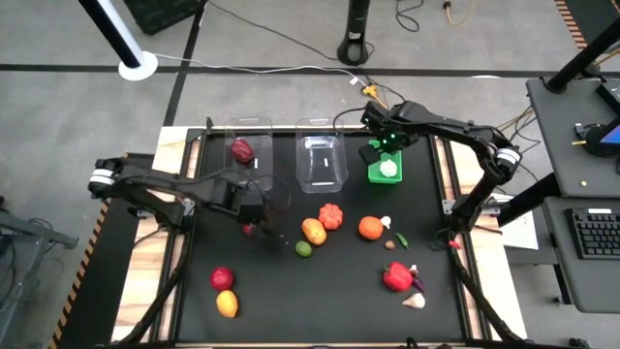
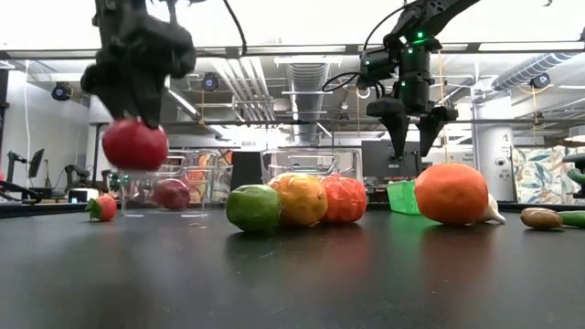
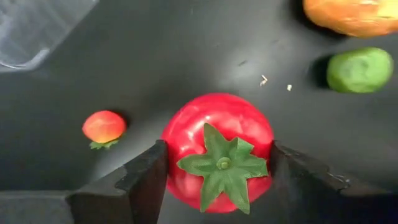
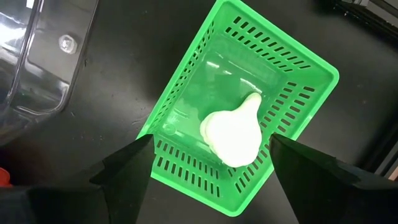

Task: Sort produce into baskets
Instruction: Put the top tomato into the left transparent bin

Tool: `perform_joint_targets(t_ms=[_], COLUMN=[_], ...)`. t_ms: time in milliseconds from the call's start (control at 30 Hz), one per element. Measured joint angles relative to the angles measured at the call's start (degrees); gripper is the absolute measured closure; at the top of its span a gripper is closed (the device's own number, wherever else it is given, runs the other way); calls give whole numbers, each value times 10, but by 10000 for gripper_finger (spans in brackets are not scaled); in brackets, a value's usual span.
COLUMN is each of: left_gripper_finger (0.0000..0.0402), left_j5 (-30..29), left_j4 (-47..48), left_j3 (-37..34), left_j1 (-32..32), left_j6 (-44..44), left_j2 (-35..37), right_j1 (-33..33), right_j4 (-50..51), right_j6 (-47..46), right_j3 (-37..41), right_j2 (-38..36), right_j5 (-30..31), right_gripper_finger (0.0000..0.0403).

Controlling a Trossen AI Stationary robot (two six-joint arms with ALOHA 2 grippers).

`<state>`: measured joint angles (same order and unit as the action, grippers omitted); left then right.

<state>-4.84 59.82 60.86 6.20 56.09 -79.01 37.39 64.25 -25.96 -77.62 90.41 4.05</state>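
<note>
My left gripper (image 1: 254, 223) is shut on a red tomato (image 3: 217, 149) with a green leafy cap, held above the black table left of centre; in the low view the tomato (image 2: 134, 144) hangs clear of the table. My right gripper (image 1: 387, 143) is open and empty above the green mesh basket (image 4: 186, 112), where a white garlic piece (image 4: 233, 134) lies on the floor. Two clear tubs stand at the far side: the left one (image 1: 244, 131) holds a dark red piece (image 1: 241, 150), and nothing shows in the middle one (image 1: 322, 160). My left gripper pinches the tomato by two opposite sides (image 3: 174, 155) between its two fingers (image 3: 146, 177). The fingers come from above, pointing down. The tomato is lifted clear of the table, its green cap up toward the wrist.
Loose produce lies on the table: a red-orange piece (image 1: 331, 216), an orange-yellow piece (image 1: 313, 231), a lime (image 1: 303, 249), an orange (image 1: 370, 228), a red pepper (image 1: 397, 276), a garlic (image 1: 414, 301), a red apple (image 1: 222, 278), a yellow piece (image 1: 227, 304) and a small strawberry (image 3: 104, 126).
</note>
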Motion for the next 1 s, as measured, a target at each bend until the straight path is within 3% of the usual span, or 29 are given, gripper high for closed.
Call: perform_joint_targets(t_ms=[300,533,667,800,933,1000], left_gripper_finger=[164,164,164,164,164,164], left_j5=[-81,-143,-124,-49,57,71], left_j4=[174,203,167,83,-17,-40], left_j3=[184,271,259,201,106,67], left_j1=[-22,-142,-252,-361,-441,-459], left_j6=[-85,-224,-333,-420,-434,-427], left_j2=[12,14,14,11,10,10], right_j1=[0,0,0,0,0,0], right_j4=[0,0,0,0,-1,0], right_j6=[-3,-6,-7,-9,-12,-13], right_j3=[0,0,0,0,0,0], right_j2=[0,0,0,0,0,0], right_j5=[0,-1,-1,-1,-1,-1], right_gripper_finger=[95,94,97,93,93,95])
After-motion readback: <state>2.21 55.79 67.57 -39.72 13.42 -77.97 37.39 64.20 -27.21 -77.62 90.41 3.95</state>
